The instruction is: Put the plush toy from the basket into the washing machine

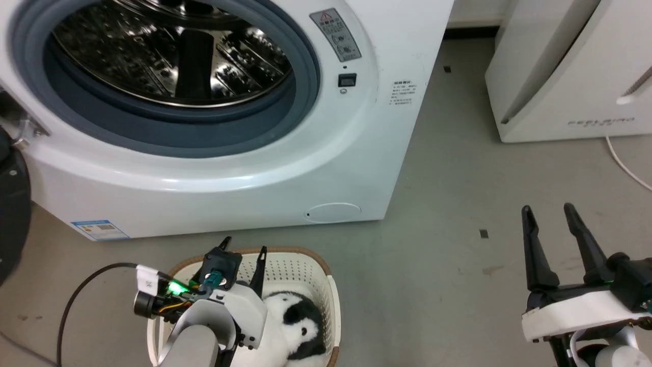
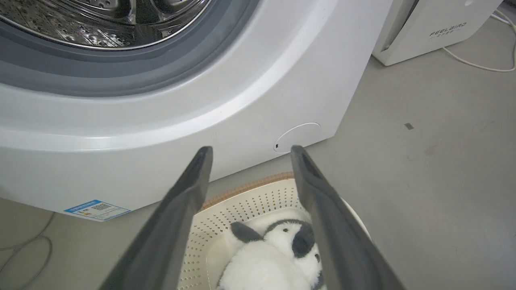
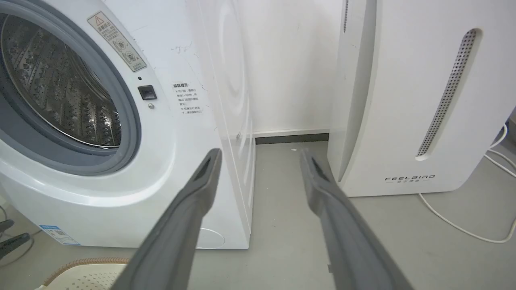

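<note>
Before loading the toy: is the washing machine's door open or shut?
Open: the washing machine shows its steel drum and grey seal bare, no glass across.

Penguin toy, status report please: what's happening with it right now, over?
Left gripper open, poised over the basket; right gripper open, off to the side. Plush toy lying in the basket, not gripped. Washing machine drum open ahead.

A grey floor (image 1: pixel 448 204), evenly lit, carries a small dark mark (image 1: pixel 483 233) toward 4 o'clock in the head view. At 2 o'clock stands a white appliance (image 1: pixel 560 76) lettered FEELBIRD, with a white cord (image 1: pixel 624 165) trailing beside it. Behind it, a white wall (image 3: pixel 290 60) meets a dark skirting strip (image 3: pixel 292 139).
</note>
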